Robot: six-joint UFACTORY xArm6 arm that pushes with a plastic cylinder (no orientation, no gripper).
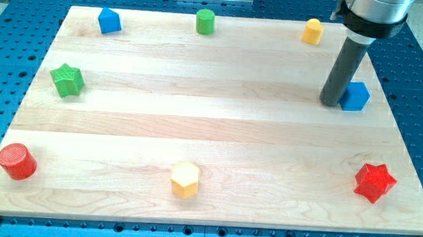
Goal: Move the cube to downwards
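A blue cube [356,96] sits near the right edge of the wooden board [219,119], in the upper right part of the view. My tip [331,103] rests on the board right against the cube's left side, touching or nearly touching it. The dark rod rises from there toward the view's top right.
Around the board: a blue house-shaped block [109,20] top left, a green cylinder [205,21] top middle, a yellow heart-shaped block top right, a green star [67,79] left, a red cylinder [17,161] bottom left, a yellow hexagon [185,179] bottom middle, a red star [375,181] bottom right.
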